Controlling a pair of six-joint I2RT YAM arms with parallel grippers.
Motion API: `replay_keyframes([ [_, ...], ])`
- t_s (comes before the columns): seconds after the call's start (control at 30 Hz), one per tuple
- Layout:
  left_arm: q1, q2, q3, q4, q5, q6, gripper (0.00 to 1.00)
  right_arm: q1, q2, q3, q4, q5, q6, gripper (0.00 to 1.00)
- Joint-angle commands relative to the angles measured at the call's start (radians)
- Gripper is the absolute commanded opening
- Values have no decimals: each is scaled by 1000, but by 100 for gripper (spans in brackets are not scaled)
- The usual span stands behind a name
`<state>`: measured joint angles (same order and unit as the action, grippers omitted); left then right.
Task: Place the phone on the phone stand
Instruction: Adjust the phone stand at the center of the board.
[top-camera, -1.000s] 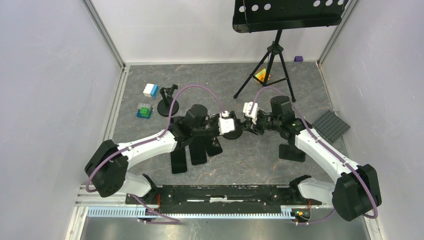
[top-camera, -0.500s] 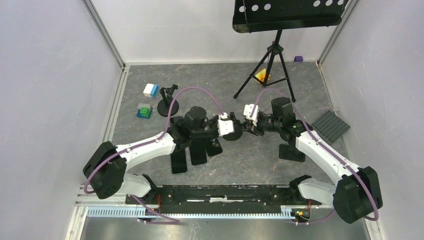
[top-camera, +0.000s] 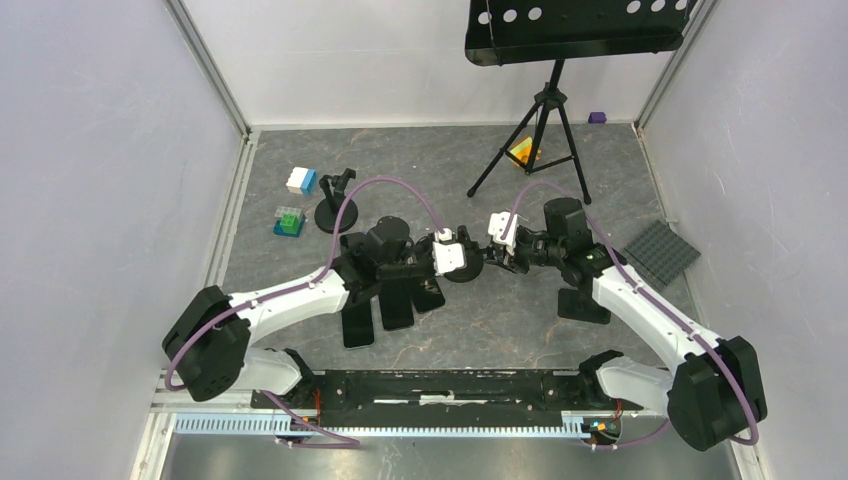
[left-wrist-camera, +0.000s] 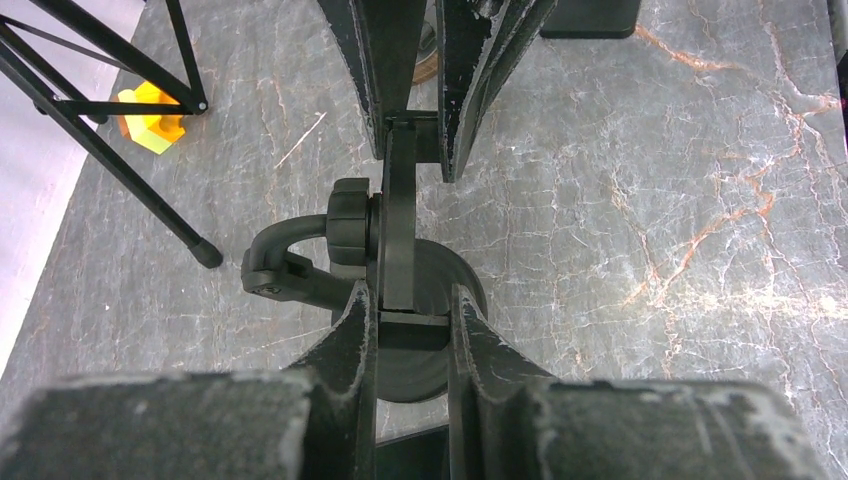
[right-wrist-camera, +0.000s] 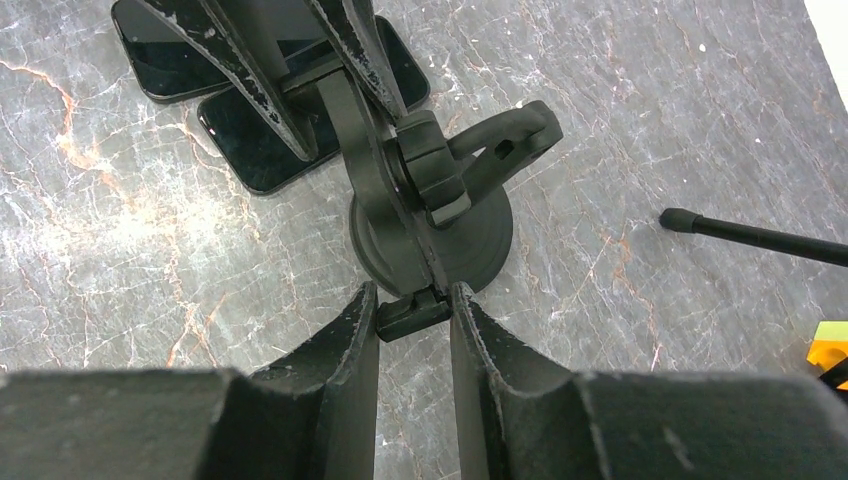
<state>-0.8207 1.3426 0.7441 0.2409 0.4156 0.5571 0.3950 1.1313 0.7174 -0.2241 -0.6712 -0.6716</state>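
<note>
At the far left a second stand (top-camera: 334, 207) sits near some coloured blocks (top-camera: 300, 181). The left arm (top-camera: 300, 292) reaches up and rightward from its base, elbow low, wrist levelled toward the middle of the table (top-camera: 500, 330). Beneath its forearm three phones (top-camera: 397, 308) lie flat, side by side (the rightmost is partly hidden by the arm). The left gripper (left-wrist-camera: 411, 296) has its fingers clamped on one end of the cradle bar of the phone stand (right-wrist-camera: 482, 243), whose round base appears to sit on the table between the two wrists. From the opposite side the right gripper (right-wrist-camera: 414, 292) pinches the bar's other end, fingers pressed against it. The right arm (top-camera: 640, 305) stretches up and leftward, forearm angled inward.
</note>
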Motion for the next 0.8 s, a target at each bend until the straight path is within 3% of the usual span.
replay_keyframes([
  [0.0,26,-85,-30,-49,-55,-33,2,-91,-15,-30,-77,272,-44,0],
  [0.77,61,-111,-43,-50,-38,-53,2,-108,-28,-55,-60,364,-74,0],
])
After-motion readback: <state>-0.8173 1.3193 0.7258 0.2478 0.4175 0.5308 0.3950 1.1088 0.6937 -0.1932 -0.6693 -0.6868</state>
